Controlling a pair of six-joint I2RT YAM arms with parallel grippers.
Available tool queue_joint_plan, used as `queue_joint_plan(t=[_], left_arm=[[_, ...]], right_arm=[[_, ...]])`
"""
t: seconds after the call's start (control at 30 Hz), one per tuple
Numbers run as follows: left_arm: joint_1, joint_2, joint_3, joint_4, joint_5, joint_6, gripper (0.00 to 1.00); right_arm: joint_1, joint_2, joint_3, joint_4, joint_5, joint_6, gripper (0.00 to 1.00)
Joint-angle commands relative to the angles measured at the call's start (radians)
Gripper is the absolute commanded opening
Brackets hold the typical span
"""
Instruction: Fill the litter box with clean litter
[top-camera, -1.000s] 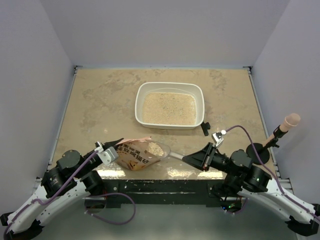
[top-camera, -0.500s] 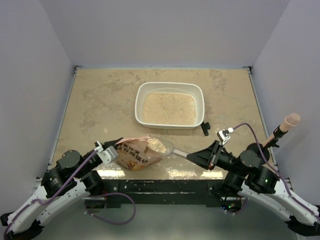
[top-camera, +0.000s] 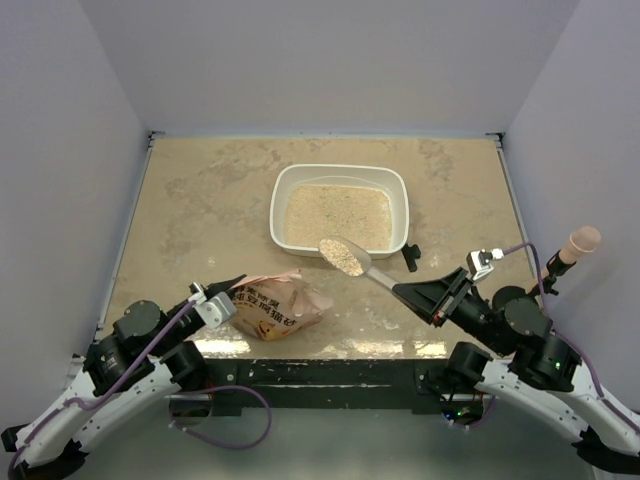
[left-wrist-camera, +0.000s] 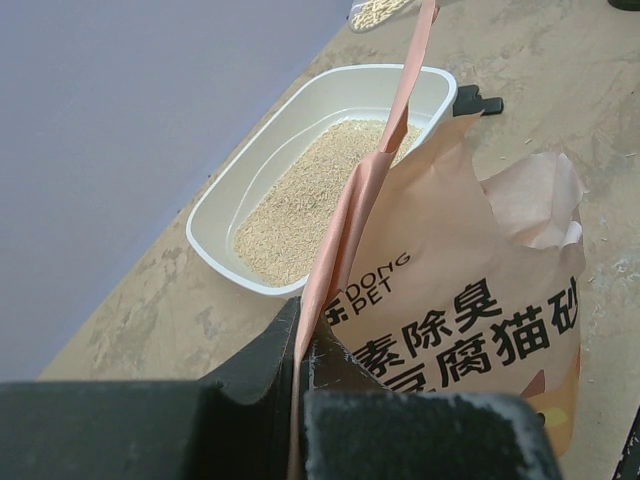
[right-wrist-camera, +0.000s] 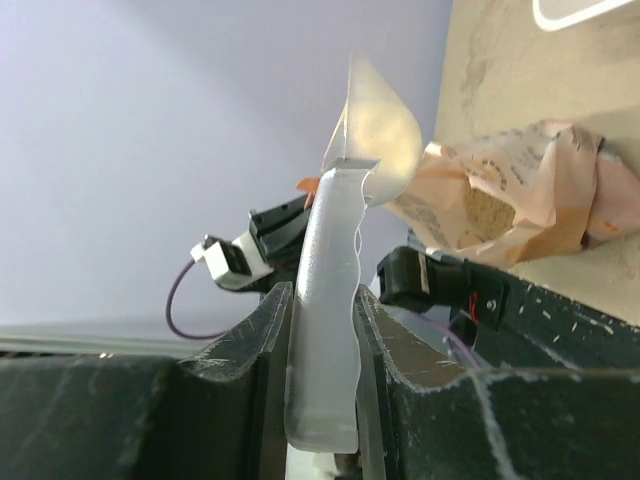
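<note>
The white litter box (top-camera: 277, 215) sits in the middle of the table, its floor covered with clean litter (top-camera: 338, 216). My right gripper (top-camera: 405, 292) is shut on the handle of a clear plastic scoop (top-camera: 345, 256), whose bowl holds litter and hovers at the box's near rim. In the right wrist view the scoop's handle (right-wrist-camera: 335, 270) is pinched between both fingers. My left gripper (top-camera: 232, 288) is shut on the top edge of the orange-pink litter bag (top-camera: 275, 305), holding its mouth up. The left wrist view shows the bag (left-wrist-camera: 470, 300) with the litter box (left-wrist-camera: 215, 215) behind it.
A small black clip (top-camera: 410, 257) lies by the box's near right corner. A pink-tipped stick on a black stand (top-camera: 578, 242) rises at the table's right edge. Grey walls enclose the table on three sides. The table's front edge runs beneath both arms.
My right gripper has drawn the loaded scoop out of the bag's mouth, raised it and carried it toward the litter box's near rim. The left gripper and bag have stayed put.
</note>
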Motion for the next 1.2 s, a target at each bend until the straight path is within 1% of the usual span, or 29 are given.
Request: queue_joint_plan(t=[0.0,0.2,0.27,0.4,0.5,0.57,0.63,0.67,0.7,0.77,0.8,0.83,0.87,1.0,1.07,1.17], left_arm=[[0.001,-0.021,0.01,0.107,-0.011,-0.009,0.0],[0.001,-0.036,0.007,0.105,-0.004,-0.005,0.0],[0.001,-0.039,0.005,0.107,0.0,-0.003,0.0],[0.001,-0.043,0.005,0.107,0.01,0.003,0.0],[0.0,-0.05,0.005,0.104,0.016,0.002,0.0],[0.0,-0.064,0.005,0.105,0.019,0.005,0.0],[0.0,-0.07,0.004,0.104,0.021,0.006,0.0],[0.0,-0.075,0.002,0.105,0.021,0.006,0.0],[0.0,-0.079,0.004,0.105,0.021,0.006,0.0],[0.001,-0.085,0.005,0.104,0.026,0.008,0.0],[0.0,-0.089,0.005,0.102,0.027,0.008,0.0],[0.001,-0.092,0.005,0.104,0.029,0.009,0.0],[0.0,-0.101,0.004,0.104,0.03,0.011,0.0],[0.0,-0.102,0.004,0.102,0.033,0.012,0.0],[0.001,-0.127,0.002,0.104,0.035,0.012,0.0],[0.001,-0.124,0.004,0.1,0.039,0.014,0.0]], right_arm=[[0.013,0.055,0.058,0.052,0.147,-0.013,0.0],[0.013,0.202,0.068,0.113,0.291,-0.046,0.0],[0.013,0.224,0.055,0.136,0.346,-0.052,0.0],[0.013,0.258,0.012,0.208,0.419,-0.033,0.0],[0.011,0.311,0.005,0.228,0.469,-0.037,0.0],[0.007,0.373,0.009,0.243,0.477,-0.043,0.0],[-0.015,0.423,0.015,0.26,0.457,-0.046,0.0],[-0.026,0.477,0.02,0.27,0.445,-0.059,0.0],[-0.059,0.502,0.02,0.294,0.422,-0.063,0.0],[-0.113,0.567,0.006,0.338,0.327,-0.095,0.0],[-0.177,0.586,-0.001,0.39,0.292,-0.108,0.0],[-0.209,0.61,-0.024,0.417,0.225,-0.118,0.0],[-0.267,0.65,-0.034,0.438,0.2,-0.14,0.0],[-0.384,0.752,-0.044,0.503,0.105,-0.221,0.0],[-0.436,0.798,-0.031,0.512,0.025,-0.273,0.0],[-0.47,0.896,0.023,0.483,-0.049,-0.345,0.0]])
